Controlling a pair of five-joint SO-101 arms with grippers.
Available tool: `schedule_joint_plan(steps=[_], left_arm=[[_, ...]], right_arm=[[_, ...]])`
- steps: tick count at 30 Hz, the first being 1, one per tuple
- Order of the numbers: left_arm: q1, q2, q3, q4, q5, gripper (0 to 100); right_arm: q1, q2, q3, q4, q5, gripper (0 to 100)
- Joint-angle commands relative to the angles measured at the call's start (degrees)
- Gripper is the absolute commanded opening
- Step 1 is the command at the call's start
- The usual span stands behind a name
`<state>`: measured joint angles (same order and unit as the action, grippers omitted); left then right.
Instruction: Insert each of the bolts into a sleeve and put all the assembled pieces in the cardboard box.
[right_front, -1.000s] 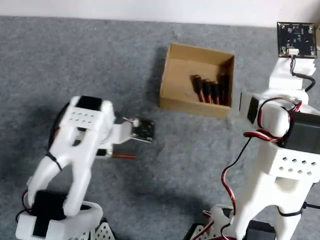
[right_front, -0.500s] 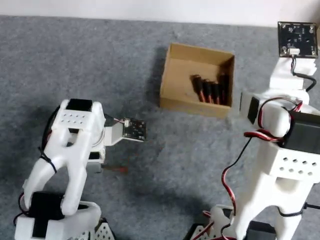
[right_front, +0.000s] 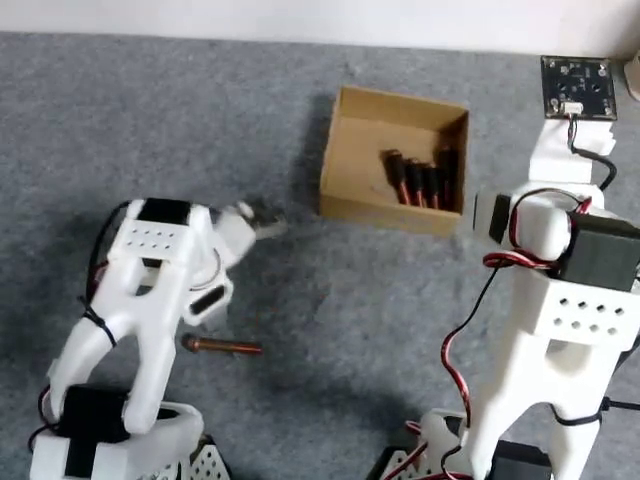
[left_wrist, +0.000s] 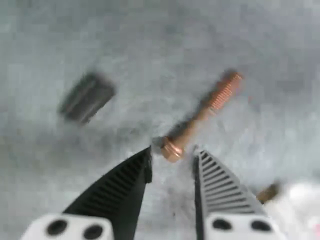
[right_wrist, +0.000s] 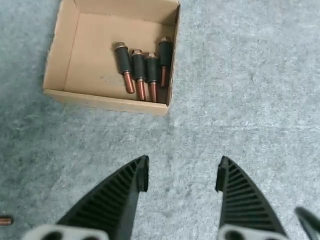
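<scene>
Left wrist view: ribbed black left pincer (left_wrist: 172, 150) gapes, tips flanking the head of a threaded copper bolt (left_wrist: 206, 109).

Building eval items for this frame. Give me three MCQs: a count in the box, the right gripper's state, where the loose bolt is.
1. How many assembled pieces lie in the cardboard box?
A. two
B. four
C. six

2. The right gripper is:
A. open and empty
B. shut on a bolt
C. shut on a sleeve

3. The loose copper bolt lies:
A. in the box
B. between the right gripper's fingers
C. on the grey mat by the left arm

Key:
1 B: four sleeved bolts lie side by side against one wall of the box.
2 A: its fingers stand apart with only mat between them.
3 C: it lies flat on the mat next to that arm, apart from the box.
</scene>
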<state>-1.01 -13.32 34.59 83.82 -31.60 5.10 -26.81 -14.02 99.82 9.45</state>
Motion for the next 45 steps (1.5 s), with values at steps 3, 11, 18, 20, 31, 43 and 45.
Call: schedule_joint_plan(steps=[3, 11, 18, 20, 31, 43, 45], left_arm=[[-0.7, -1.4, 1.0, -3.0, 58.5, 13], [4.6, -1.4, 9.7, -3.0, 98.3, 14], [4.4, -1.4, 10.2, -3.0, 98.5, 14], [4.4, -1.3, 10.2, -3.1, 98.5, 14], [4.4, -1.3, 21.8, -31.7, 98.6, 13], [4.4, -2.9, 24.3, -35.2, 98.5, 13], [4.7, -4.4, 21.8, -31.6, 98.5, 13]], right_arm=[[0.3, -1.1, 0.1, 0.6, 0.6, 20.6], [2.2, -1.1, 0.0, 0.8, 0.7, 20.6], [2.2, -1.2, 0.0, 0.9, 0.7, 20.6], [2.2, -2.2, 0.3, 0.7, 0.7, 20.6], [2.0, -10.7, 2.5, 0.7, 3.4, 20.6], [2.1, -10.9, 4.8, 0.6, 4.8, 20.6], [2.1, -10.9, 5.0, 0.6, 4.8, 20.6]])
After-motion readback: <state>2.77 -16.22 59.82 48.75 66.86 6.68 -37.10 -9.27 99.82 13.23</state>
